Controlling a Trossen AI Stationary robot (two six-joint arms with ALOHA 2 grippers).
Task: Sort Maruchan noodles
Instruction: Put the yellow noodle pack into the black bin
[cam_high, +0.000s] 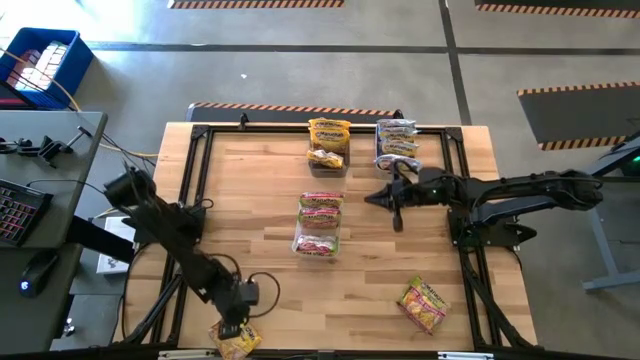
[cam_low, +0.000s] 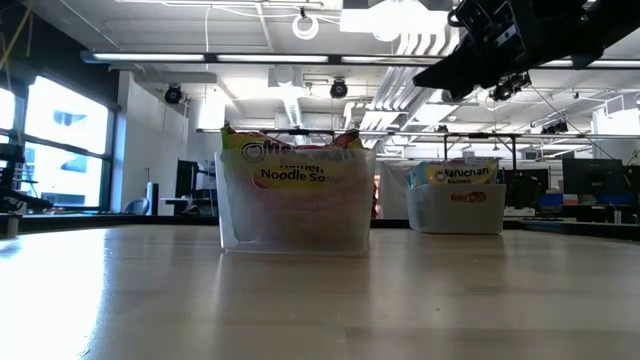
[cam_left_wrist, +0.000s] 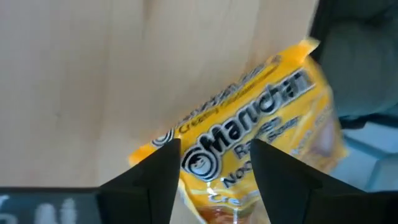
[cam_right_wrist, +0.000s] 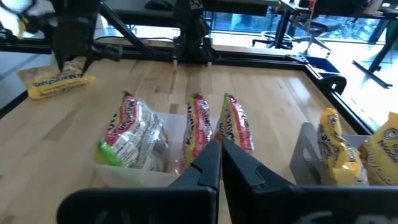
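Note:
A yellow Maruchan noodle packet (cam_left_wrist: 249, 130) lies flat at the table's near left corner (cam_high: 237, 343). My left gripper (cam_left_wrist: 214, 168) is open and points down over it, one finger to either side of its middle. It also shows far off in the right wrist view (cam_right_wrist: 69, 57), above that packet (cam_right_wrist: 55, 81). My right gripper (cam_high: 392, 203) is shut on nothing and hangs level above the table's middle right, just right of the middle bin (cam_right_wrist: 155, 140). A loose yellow-and-red packet (cam_high: 423, 305) lies flat near the right front.
Three clear bins hold upright packets: red-and-green ones mid-table (cam_high: 319, 225), yellow ones at the far middle (cam_high: 329, 145), silvery-white ones beside them (cam_high: 397, 145). A black frame (cam_high: 200, 170) runs round the table top. Bare wood lies between the bins and the near edge.

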